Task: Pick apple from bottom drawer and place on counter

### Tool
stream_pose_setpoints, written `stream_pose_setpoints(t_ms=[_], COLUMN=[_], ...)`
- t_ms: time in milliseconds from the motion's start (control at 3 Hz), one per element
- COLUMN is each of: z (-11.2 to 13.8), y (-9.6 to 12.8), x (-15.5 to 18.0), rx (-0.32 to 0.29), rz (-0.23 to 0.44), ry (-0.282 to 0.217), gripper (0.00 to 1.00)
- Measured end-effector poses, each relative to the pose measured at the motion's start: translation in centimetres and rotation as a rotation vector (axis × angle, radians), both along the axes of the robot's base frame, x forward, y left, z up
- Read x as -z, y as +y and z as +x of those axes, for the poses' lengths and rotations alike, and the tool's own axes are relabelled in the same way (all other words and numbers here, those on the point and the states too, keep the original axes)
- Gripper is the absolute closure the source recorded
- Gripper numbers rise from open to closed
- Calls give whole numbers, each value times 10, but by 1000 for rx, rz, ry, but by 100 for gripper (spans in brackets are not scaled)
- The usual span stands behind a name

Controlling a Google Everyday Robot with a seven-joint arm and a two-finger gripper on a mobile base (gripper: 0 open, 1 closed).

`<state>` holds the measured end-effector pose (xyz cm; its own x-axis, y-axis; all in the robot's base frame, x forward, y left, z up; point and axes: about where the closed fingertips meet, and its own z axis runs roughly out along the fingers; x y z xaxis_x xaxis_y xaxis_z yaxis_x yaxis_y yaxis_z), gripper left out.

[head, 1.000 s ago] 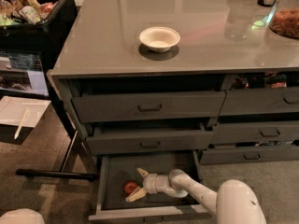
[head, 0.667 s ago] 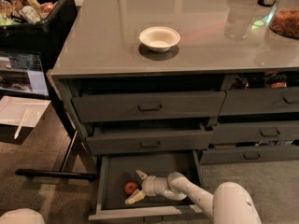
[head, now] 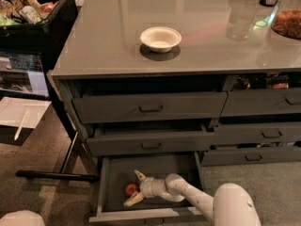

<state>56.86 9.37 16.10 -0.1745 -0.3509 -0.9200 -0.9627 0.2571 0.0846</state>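
Observation:
The small red apple (head: 131, 189) lies on the dark floor of the open bottom drawer (head: 117, 170), left of middle. My gripper (head: 135, 188) reaches into the drawer from the right, open, its two pale fingers spread above and below the apple, one fingertip (head: 133, 199) nearer the drawer's front. The apple sits between the fingers. The glossy grey counter (head: 103, 36) spans the top of the cabinet above.
A white bowl (head: 160, 38) sits on the counter. The two drawers above the bottom one stick out slightly. A black bin of groceries (head: 28, 13) stands at the left. A glass jar (head: 287, 18) stands at the counter's right. My white arm (head: 230, 206) fills the lower right.
My gripper has slid left in the drawer, and its open fingers now straddle the apple. The apple has not moved.

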Motion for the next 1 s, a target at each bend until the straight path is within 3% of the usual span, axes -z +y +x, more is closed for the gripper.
stream_pose_setpoints(t_ms=[667, 1000], z=[6, 11], y=[5, 9], x=[7, 16], rx=[-30, -32], rz=[-81, -148], ry=[-97, -106], gripper=[0, 0])
